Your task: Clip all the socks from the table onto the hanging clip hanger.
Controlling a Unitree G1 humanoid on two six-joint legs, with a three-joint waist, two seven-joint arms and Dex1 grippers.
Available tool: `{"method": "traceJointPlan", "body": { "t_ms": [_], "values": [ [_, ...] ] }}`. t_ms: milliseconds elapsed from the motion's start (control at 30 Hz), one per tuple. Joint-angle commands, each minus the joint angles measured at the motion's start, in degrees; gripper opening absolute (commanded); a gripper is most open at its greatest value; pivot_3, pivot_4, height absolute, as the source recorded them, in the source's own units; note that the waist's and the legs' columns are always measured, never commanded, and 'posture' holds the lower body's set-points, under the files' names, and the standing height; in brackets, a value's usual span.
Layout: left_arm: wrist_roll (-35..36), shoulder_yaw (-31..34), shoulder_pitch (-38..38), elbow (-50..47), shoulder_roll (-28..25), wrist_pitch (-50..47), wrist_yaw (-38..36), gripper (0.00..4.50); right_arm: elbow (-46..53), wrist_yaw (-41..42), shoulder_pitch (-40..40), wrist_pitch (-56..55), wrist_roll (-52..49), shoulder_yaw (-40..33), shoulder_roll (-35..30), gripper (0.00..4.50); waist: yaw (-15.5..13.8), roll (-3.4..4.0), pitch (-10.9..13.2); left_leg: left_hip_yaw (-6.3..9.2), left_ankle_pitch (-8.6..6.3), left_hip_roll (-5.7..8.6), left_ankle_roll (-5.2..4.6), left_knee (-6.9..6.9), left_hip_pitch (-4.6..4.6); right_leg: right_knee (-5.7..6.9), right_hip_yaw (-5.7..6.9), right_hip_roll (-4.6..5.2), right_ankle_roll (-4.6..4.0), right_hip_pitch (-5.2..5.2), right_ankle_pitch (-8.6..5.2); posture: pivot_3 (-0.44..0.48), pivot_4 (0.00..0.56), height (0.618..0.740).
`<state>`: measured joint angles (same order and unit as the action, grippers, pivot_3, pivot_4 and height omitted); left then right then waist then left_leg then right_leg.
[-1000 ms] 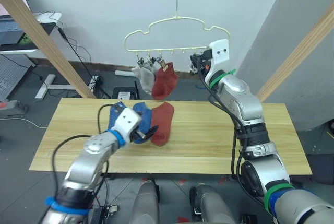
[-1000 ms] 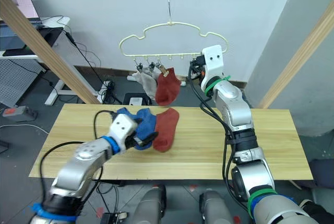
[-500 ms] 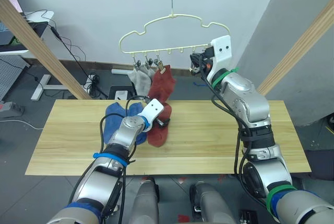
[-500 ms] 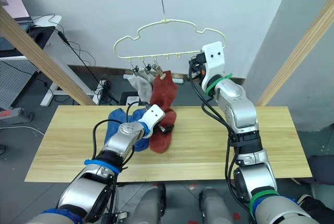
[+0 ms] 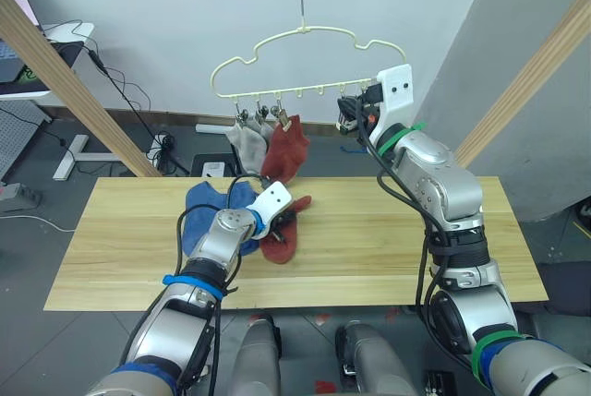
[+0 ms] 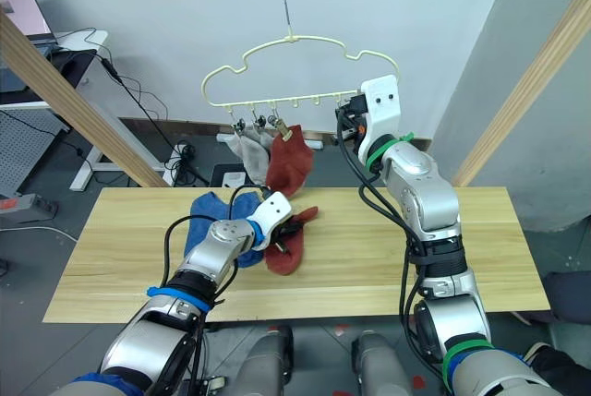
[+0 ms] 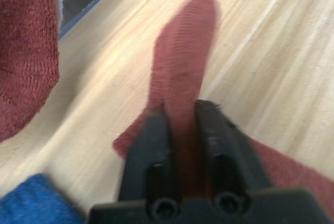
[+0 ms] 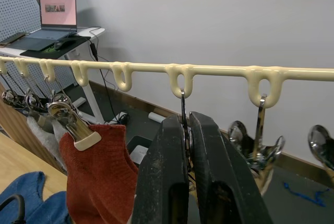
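Note:
A rust-red sock (image 5: 280,238) lies on the table (image 5: 397,239), and my left gripper (image 5: 286,214) is shut on its upper end; the left wrist view has the fabric (image 7: 182,67) pinched between both fingers. Two blue socks (image 5: 209,210) lie just left of it. The cream clip hanger (image 5: 305,41) hangs above the far edge. Two light grey socks (image 5: 247,143) and another rust-red sock (image 5: 288,150) hang from its left clips. My right gripper (image 8: 183,125) is shut on the wire stem of a clip near the bar's (image 8: 219,70) right end.
Slanted wooden frame posts stand at the left (image 5: 65,73) and right (image 5: 526,82). A white desk with a laptop (image 5: 37,54) sits back left, with cables on the floor behind the table. Bare planks stretch right of the socks.
My left gripper has reached over the rust-red sock on the table and closed on it, and the sock's end has bunched up. The right gripper stays on the hanger clip.

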<state>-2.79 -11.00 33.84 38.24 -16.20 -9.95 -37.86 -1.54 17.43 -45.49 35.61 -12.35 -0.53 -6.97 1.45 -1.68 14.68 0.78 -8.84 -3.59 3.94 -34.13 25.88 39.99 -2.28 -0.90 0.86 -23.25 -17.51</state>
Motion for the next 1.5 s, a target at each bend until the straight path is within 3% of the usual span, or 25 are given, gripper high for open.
{"method": "traceJointPlan", "body": {
  "t_ms": [33,267,467,700,1500],
  "values": [
    [2.7,0.9,-2.4,-6.1,0.5,1.5,-2.6,0.05,0.4,0.0,-0.7,0.6,-1.0,-1.1,-0.5,0.0,0.0,0.0,0.0,0.01,0.0,0.0,0.0,0.0,0.0,0.0,0.01,0.0,0.0,0.0,0.0,0.0,0.246,0.74],
    [12.5,6.1,-9.4,-25.2,2.4,0.7,-4.6,0.05,1.2,-3.4,-3.0,11.6,-6.4,-6.8,-0.2,0.0,0.0,0.0,0.0,0.04,0.01,-0.02,0.02,0.01,0.01,0.01,0.01,0.02,-0.01,0.0,0.0,0.004,0.24,0.74],
    [8.9,6.0,-10.6,-31.8,3.2,12.3,0.7,0.05,2.2,-8.6,-6.4,25.8,-13.6,-15.0,1.7,0.0,-0.2,0.0,0.0,0.09,0.01,-0.01,0.02,-0.01,0.0,0.01,-0.03,0.05,-0.01,0.05,0.01,0.012,0.238,0.74],
    [5.3,4.4,-9.6,-30.8,5.9,17.2,6.8,0.05,2.6,-16.1,-10.2,34.9,-19.9,-23.5,6.6,0.0,-0.3,-0.01,0.0,0.06,0.01,0.01,0.01,-0.01,0.01,0.0,-0.01,0.04,-0.01,0.05,0.01,0.016,0.236,0.74],
    [3.0,4.1,-3.7,-23.5,7.3,21.6,12.2,0.05,3.7,-24.2,-11.5,39.6,-27.0,-27.0,10.0,0.0,-0.3,-0.01,0.0,0.04,0.01,0.02,0.0,0.0,0.03,-0.02,0.02,0.02,-0.01,0.04,0.0,0.006,0.24,0.74]
  ]
}}
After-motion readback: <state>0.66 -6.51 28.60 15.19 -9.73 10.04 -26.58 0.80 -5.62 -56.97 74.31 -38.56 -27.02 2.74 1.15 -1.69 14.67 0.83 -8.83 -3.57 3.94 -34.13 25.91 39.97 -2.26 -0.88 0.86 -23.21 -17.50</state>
